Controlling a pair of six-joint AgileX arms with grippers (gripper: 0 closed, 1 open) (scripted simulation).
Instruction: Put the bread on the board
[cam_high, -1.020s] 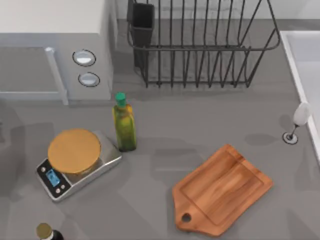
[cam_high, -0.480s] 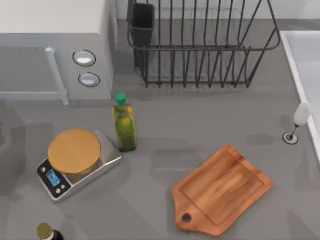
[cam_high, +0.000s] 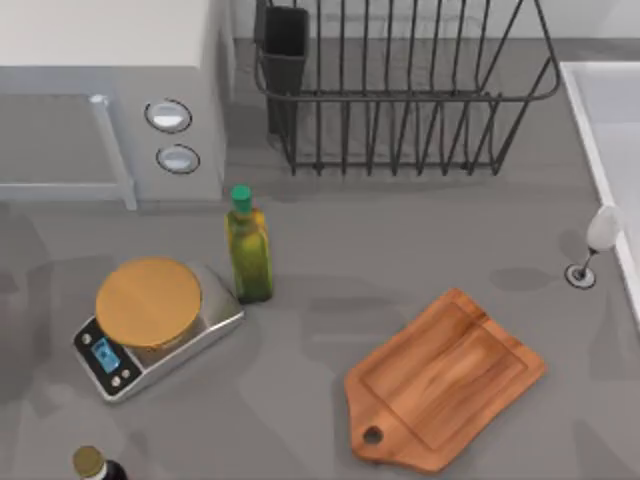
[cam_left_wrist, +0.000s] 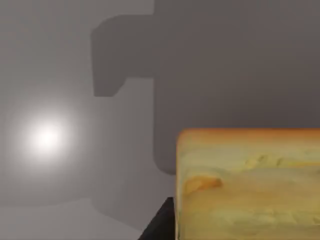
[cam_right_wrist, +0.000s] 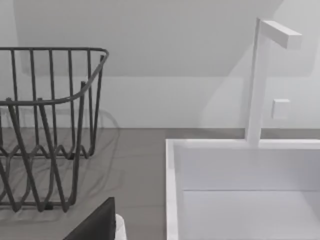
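Note:
The bread (cam_left_wrist: 250, 185) looms close in the left wrist view, a golden-yellow block with a browner top edge, raised over the grey table. One dark finger (cam_left_wrist: 161, 225) of my left gripper lies against its side, and the hold looks shut on it. The board (cam_high: 445, 380), reddish-brown with a grooved border and a holed handle, lies bare at the table's front right in the top view. A dark finger (cam_right_wrist: 95, 225) of my right gripper shows in the right wrist view, facing the rack and sink.
A silver scale (cam_high: 150, 322) with an orange-tan disc sits front left, an oil bottle (cam_high: 248, 250) beside it. A microwave (cam_high: 110, 100) and black dish rack (cam_high: 400, 90) line the back. A white sink (cam_high: 610, 150) and wine glass (cam_high: 595, 240) are at the right. A bottle top (cam_high: 90, 462) shows front left.
Soft shadows at the table's left edge have shifted. The board, scale and bottles have not moved.

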